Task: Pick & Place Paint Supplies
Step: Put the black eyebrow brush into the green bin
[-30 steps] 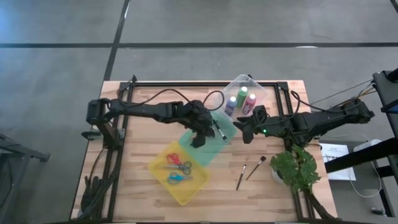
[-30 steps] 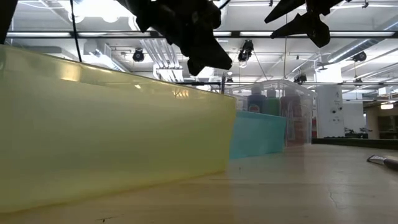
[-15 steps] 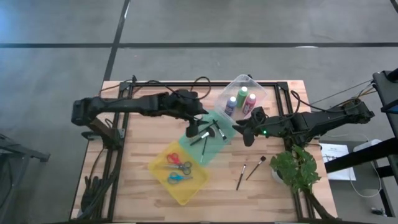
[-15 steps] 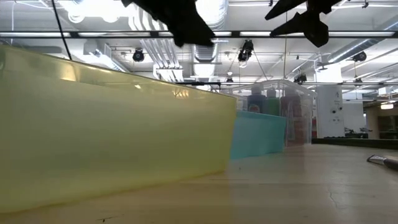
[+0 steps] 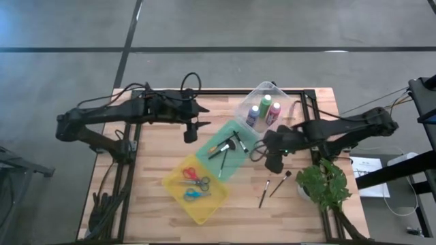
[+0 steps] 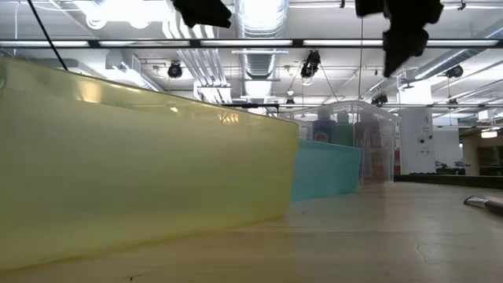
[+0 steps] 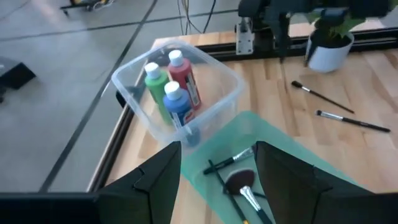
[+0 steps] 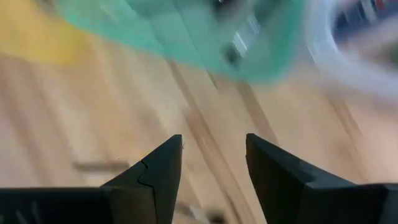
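Brushes [image 5: 270,186], two loose on table, lie at 6 o'clock from right gripper [image 5: 274,163], near; long axes run 1-to-7 o'clock. Fingers apart, empty. Left gripper [image 5: 190,134] farther, spread, empty, beside green bin [image 5: 240,160].

We could read no text, label, brand, number or sign anywhere. The paint bottles [image 7: 169,87] in the clear bin [image 7: 214,106] carried labels, but we found no legible words on them.
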